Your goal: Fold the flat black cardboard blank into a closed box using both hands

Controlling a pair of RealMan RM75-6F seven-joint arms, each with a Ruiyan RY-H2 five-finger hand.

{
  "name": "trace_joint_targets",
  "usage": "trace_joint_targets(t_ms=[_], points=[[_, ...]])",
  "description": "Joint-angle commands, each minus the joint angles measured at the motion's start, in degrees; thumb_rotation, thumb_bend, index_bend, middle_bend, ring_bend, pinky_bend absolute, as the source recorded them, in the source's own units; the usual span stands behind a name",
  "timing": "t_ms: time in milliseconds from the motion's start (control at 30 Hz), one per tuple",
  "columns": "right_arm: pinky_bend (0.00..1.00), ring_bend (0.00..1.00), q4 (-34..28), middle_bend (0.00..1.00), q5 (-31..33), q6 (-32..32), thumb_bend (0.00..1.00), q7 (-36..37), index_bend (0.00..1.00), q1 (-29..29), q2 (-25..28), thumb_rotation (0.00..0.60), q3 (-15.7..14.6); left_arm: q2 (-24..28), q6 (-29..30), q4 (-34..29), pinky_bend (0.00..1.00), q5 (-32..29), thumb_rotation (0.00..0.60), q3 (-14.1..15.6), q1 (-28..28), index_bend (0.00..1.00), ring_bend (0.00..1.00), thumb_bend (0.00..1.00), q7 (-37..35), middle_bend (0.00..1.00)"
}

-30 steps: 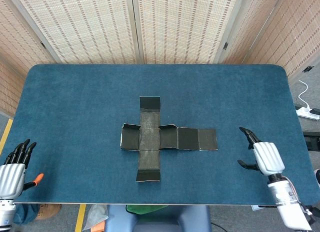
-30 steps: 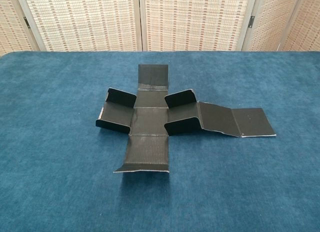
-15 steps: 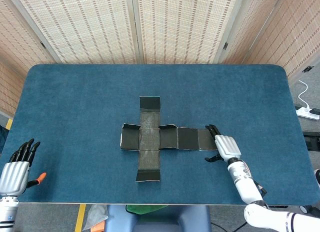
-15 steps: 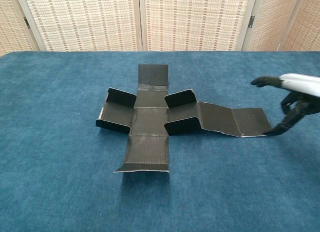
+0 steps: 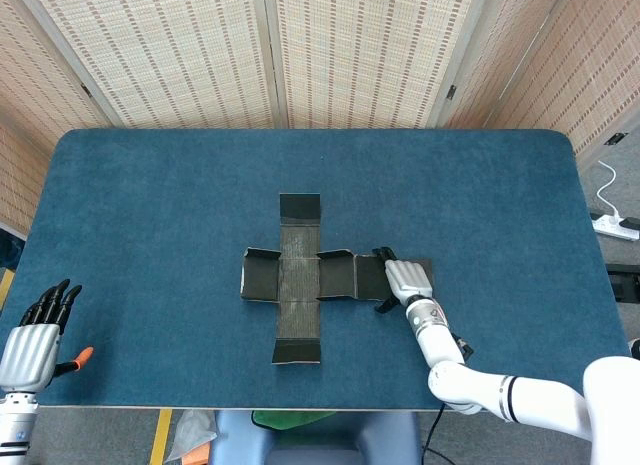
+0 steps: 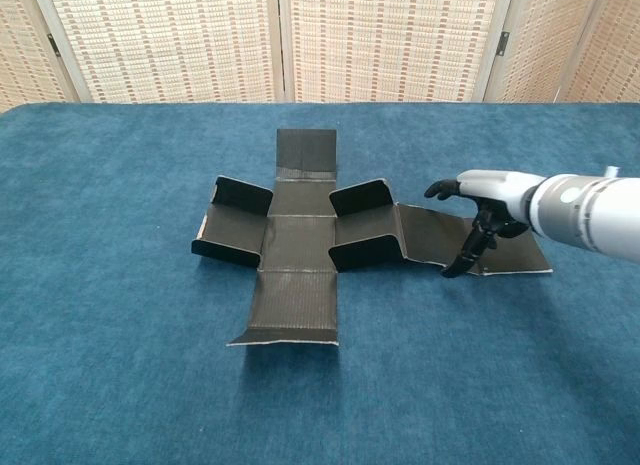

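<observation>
The flat black cardboard blank (image 5: 299, 277) lies cross-shaped in the middle of the blue table (image 5: 150, 205), its short side flaps standing up a little. A long strip of panels runs out to its right. My right hand (image 5: 405, 279) hovers over the outer panels of that strip, fingers apart. In the chest view the right hand (image 6: 490, 193) arches above the blank (image 6: 300, 247), with one dark fingertip (image 6: 453, 270) reaching down to the strip's front edge. My left hand (image 5: 36, 337) stays over the table's front left corner, fingers stretched out, holding nothing.
A woven folding screen (image 5: 270, 55) stands behind the table. A white power strip (image 5: 612, 224) lies on the floor at the right. An orange tip (image 5: 80, 356) shows on my left hand's thumb.
My right hand has travelled left from the table's right side onto the strip's outer panels. The blank and my left hand have barely moved.
</observation>
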Motion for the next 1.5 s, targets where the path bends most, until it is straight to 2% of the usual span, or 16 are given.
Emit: trace_joint_targets(t_ms=[33, 567, 667, 767, 833, 967, 1067, 1133, 1200, 1233, 1367, 1500], points=[[1.00, 0.75, 2.36, 0.00, 2.86, -0.40, 0.11, -1.36, 0.00, 2.37, -1.58, 0.600, -0.17, -0.01, -0.14, 0.17, 0.18, -0.16, 0.600, 0.08, 0.04, 0.07, 0.00, 0.20, -0.06, 0.00], [1.00, 0.75, 6.21, 0.05, 9.19, -0.54, 0.15, -3.82, 0.00, 7.12, -2.98, 0.600, -1.87, -0.04, -0.50, 0.21, 0.18, -0.42, 0.600, 0.09, -0.29, 0.07, 0.00, 0.20, 0.37, 0.00], [1.00, 0.76, 6.72, 0.07, 9.80, -0.18, 0.16, -4.44, 0.06, 7.80, -3.62, 0.600, -2.28, -0.08, -0.44, 0.31, 0.18, -0.54, 0.600, 0.06, -0.25, 0.07, 0.00, 0.20, 0.26, 0.00], [1.00, 0.76, 6.77, 0.12, 9.27, 0.72, 0.17, -4.20, 0.16, 7.98, -4.15, 0.600, -2.34, -0.06, -0.69, 0.40, 0.18, -0.64, 0.600, -0.01, -0.41, 0.07, 0.00, 0.20, 0.06, 0.00], [1.00, 0.77, 6.57, 0.20, 8.00, 1.51, 0.19, -3.43, 0.26, 7.77, -4.33, 0.600, -2.21, -0.01, -1.00, 0.52, 0.18, -0.27, 0.600, -0.14, -0.84, 0.08, 0.00, 0.20, -0.63, 0.00], [1.00, 0.78, 4.95, 0.30, 4.77, 1.90, 0.21, -1.31, 0.37, 6.84, -3.80, 0.600, -2.06, -0.41, -2.04, 1.90, 0.19, 1.35, 0.600, -0.80, -2.75, 0.12, 0.02, 0.20, -2.74, 0.00], [1.00, 0.78, 3.21, 0.35, 1.90, 2.32, 0.21, 0.21, 0.39, 6.06, -3.32, 0.600, -2.26, -2.58, -2.73, 4.98, 0.27, 2.76, 0.600, -2.53, -5.59, 0.18, 0.17, 0.20, -3.59, 0.06], [1.00, 0.78, 2.43, 0.36, 0.20, 2.58, 0.21, 0.99, 0.40, 5.72, -3.31, 0.600, -2.44, -4.24, -4.77, 7.08, 0.39, 3.30, 0.600, -3.68, -8.31, 0.22, 0.30, 0.21, -5.24, 0.11], [1.00, 0.78, 2.08, 0.37, -1.27, 2.93, 0.21, 1.68, 0.40, 5.53, -3.69, 0.600, -2.49, -5.27, -8.85, 8.41, 0.62, 2.90, 0.600, -4.58, -11.39, 0.27, 0.46, 0.23, -8.70, 0.17], [1.00, 0.78, 2.03, 0.37, -1.80, 3.08, 0.21, 1.95, 0.40, 5.51, -3.96, 0.600, -2.46, -5.76, -10.50, 9.10, 0.69, 2.42, 0.600, -5.16, -12.69, 0.28, 0.51, 0.25, -9.78, 0.19], [1.00, 0.78, 2.04, 0.38, -3.34, 3.62, 0.21, 2.12, 0.40, 5.82, -5.15, 0.600, -2.47, -8.98, -14.49, 13.03, 0.76, 1.51, 0.600, -6.83, -17.21, 0.28, 0.59, 0.26, -8.39, 0.21], [1.00, 0.78, 1.85, 0.38, -3.79, 3.80, 0.21, 2.16, 0.40, 6.06, -5.77, 0.600, -2.31, -13.27, -17.86, 16.88, 0.79, -0.22, 0.600, -7.55, -20.69, 0.17, 0.59, 0.26, -4.22, 0.16]])
